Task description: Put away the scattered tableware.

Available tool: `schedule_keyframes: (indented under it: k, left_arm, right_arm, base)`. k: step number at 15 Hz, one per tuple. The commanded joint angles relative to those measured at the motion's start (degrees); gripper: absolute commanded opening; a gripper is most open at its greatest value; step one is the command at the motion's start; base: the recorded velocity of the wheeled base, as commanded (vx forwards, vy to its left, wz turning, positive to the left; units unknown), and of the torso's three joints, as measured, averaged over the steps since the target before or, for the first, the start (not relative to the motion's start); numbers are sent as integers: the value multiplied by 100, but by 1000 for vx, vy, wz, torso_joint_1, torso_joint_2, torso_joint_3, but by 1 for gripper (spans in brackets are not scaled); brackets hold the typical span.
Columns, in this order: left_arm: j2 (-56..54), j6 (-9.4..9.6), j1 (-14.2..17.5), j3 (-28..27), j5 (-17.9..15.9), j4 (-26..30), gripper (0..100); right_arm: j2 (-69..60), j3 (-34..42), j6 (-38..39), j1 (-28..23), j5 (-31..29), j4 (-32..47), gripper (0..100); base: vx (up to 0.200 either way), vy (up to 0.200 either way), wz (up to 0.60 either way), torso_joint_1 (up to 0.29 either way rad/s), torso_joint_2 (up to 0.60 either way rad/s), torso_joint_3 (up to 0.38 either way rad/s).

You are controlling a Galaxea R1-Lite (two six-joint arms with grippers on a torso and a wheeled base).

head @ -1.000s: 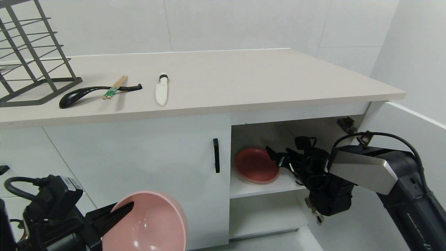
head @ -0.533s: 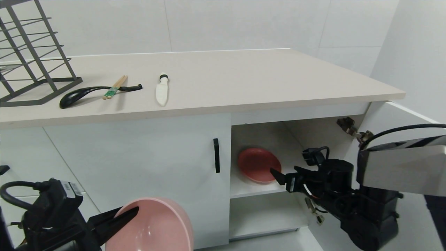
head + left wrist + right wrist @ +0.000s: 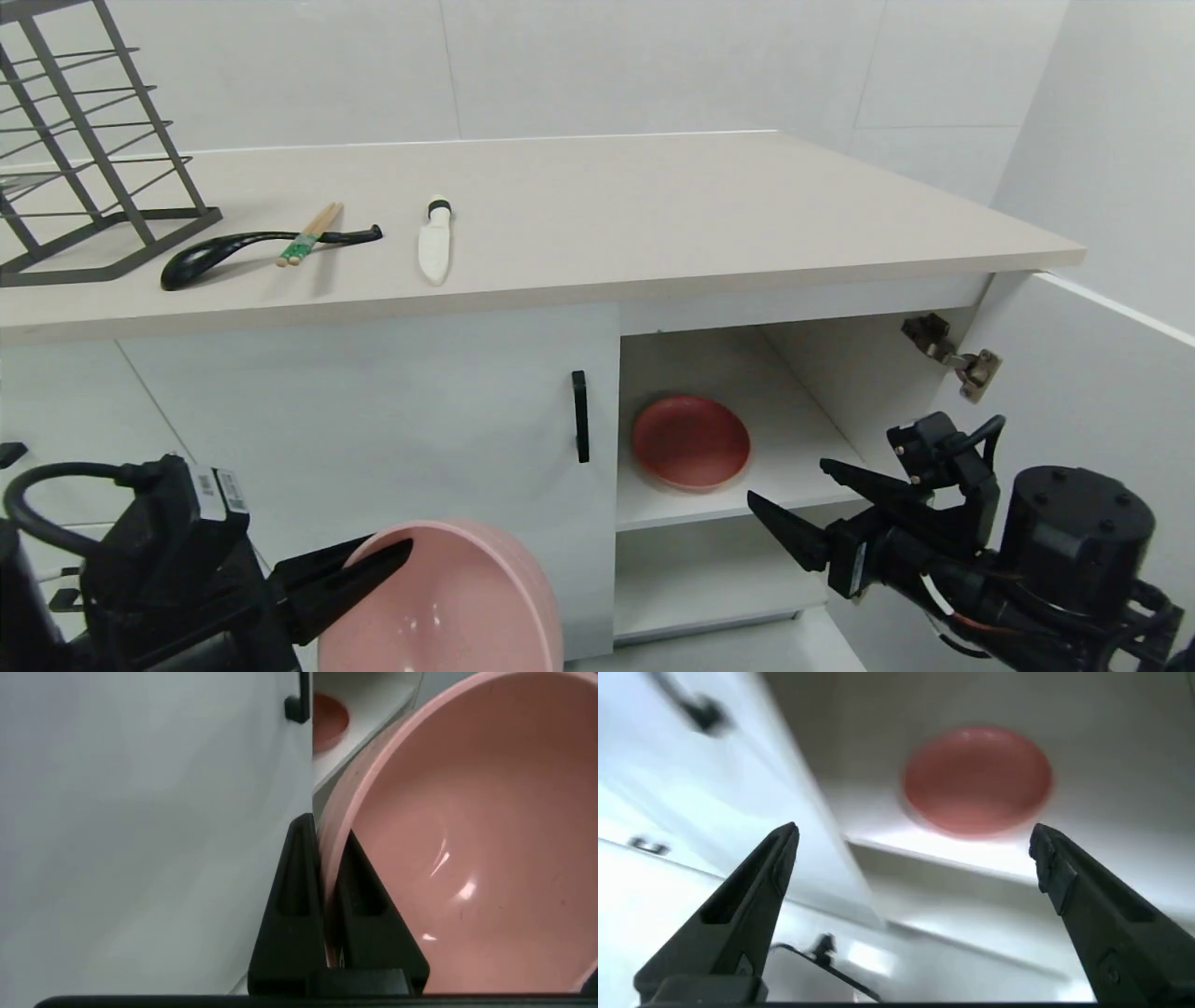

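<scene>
A red plate (image 3: 691, 442) (image 3: 978, 777) lies on the upper shelf of the open cabinet (image 3: 695, 504). My right gripper (image 3: 814, 509) (image 3: 910, 891) hangs open and empty just outside the cabinet, in front of the shelf edge and a little right of the plate. My left gripper (image 3: 369, 569) (image 3: 322, 891) is low at the front left, shut on the rim of a pink bowl (image 3: 448, 602) (image 3: 467, 849). On the countertop (image 3: 597, 205) lie a black ladle (image 3: 233, 248), a pair of chopsticks (image 3: 308, 234) across its handle, and a white knife (image 3: 434, 240).
A dark wire rack (image 3: 79, 140) stands at the counter's back left. The left cabinet door (image 3: 373, 448) with a black handle (image 3: 580, 428) is closed. The right door (image 3: 1102, 373) stands swung open beside my right arm. The lower shelf (image 3: 709, 579) is bare.
My right gripper has drawn back out of the cabinet and risen higher, leaving the red plate on the shelf. The left gripper with the pink bowl has shifted slightly right.
</scene>
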Motion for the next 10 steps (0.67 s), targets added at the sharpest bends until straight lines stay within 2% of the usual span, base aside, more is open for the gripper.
schedule_keyframes:
  k: [1,2,4,5,6,9,10]
  left_arm:
    - [441,-3,-574,-444,27,0,0]
    - [600,-3,-785,-558,53,0,0]
    - [1197,-3,-1313,-927,396,-61,0]
    - [1602,14,-1647,-1182,809,-88,0]
    - [1760,76,-1805,-1314,994,-88,0]
    - [2393,577,-2209,-1744,1802,-176,0]
    - [2595,621,-2376,-1859,2206,-263,0]
  right_arm:
    - [-468,142,4,65,0,-3,100]
    - [-494,151,4,-5,0,-3,100]
    - [-714,178,-5,-163,0,-3,100]
    - [-793,178,-14,-163,0,-3,100]
    - [-802,178,-14,-172,0,-3,100]
    - [-907,169,-49,-348,9,-3,100]
    - [-925,160,-58,-409,9,-3,100]
  base:
    - [0,0,0,0,0,0]
    - [0,0,0,0,0,0]
    - [0,0,0,0,0,0]
    - [0,0,0,0,0,0]
    - [0,0,0,0,0,0]
    - [0,0,0,0,0,0]
    - [0,0,0,0,0,0]
